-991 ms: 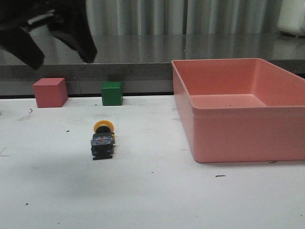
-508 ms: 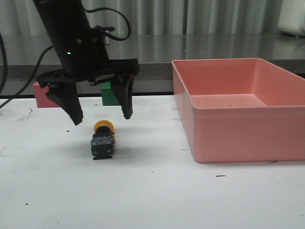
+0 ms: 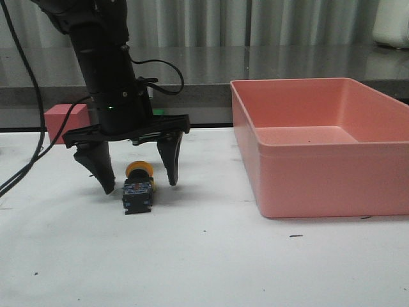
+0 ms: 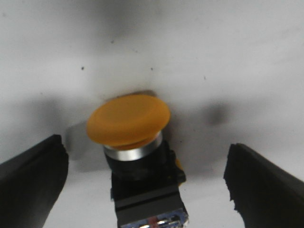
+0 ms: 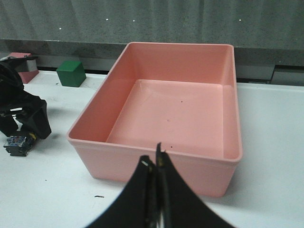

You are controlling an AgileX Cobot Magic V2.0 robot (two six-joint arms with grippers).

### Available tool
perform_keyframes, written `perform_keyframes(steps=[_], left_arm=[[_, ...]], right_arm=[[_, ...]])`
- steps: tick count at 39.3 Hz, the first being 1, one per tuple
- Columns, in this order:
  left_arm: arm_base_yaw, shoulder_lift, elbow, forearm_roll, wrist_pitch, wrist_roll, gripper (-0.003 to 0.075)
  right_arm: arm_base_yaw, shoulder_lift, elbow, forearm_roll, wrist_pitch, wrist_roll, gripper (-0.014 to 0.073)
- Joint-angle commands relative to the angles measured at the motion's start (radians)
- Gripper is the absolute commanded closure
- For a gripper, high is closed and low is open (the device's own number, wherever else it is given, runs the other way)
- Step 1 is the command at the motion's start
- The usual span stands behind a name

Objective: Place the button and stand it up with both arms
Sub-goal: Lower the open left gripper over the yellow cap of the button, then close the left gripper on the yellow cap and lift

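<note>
The button (image 3: 138,188) lies on its side on the white table, yellow cap toward the back, bluish base toward the front. My left gripper (image 3: 139,184) is open and straddles it, one finger on each side, neither touching. In the left wrist view the button (image 4: 137,161) lies between the two black fingers (image 4: 28,180). In the right wrist view the button (image 5: 18,144) shows at the far left beside the left gripper (image 5: 23,124). My right gripper (image 5: 154,164) is shut and empty, in front of the pink bin's near wall.
A large pink bin (image 3: 319,179) stands on the right of the table, also seen in the right wrist view (image 5: 156,159). A pink cube (image 3: 62,116) and a green cube (image 5: 71,73) sit at the back left by a grey ledge.
My left arm has come down from the upper left, and its open fingers have lowered around the button. The button has not moved.
</note>
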Motion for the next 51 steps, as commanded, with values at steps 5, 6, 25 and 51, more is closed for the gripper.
perform_keyframes(steps=[5,6,25,51], left_arm=[[0.009,-0.049,-0.03,-0.005,-0.043,-0.011,0.0082],[0.009,-0.046,-0.031,-0.005,-0.044,-0.011,0.0082],[0.009,-0.024,-0.054,0.014,-0.048,-0.011,0.0408],[-0.043,-0.127,-0.093,0.179,-0.022,0.012,0.0566]], right_arm=[[-0.006,0.005,-0.028,-0.021,-0.081,-0.01,0.0664],[-0.006,0.005,-0.028,-0.021,-0.081,-0.01,0.0664],[-0.006,0.005,-0.028,-0.021,-0.081,-0.01,0.0664],[-0.006,0.005,-0.028,-0.021,-0.081,-0.01,0.0664]])
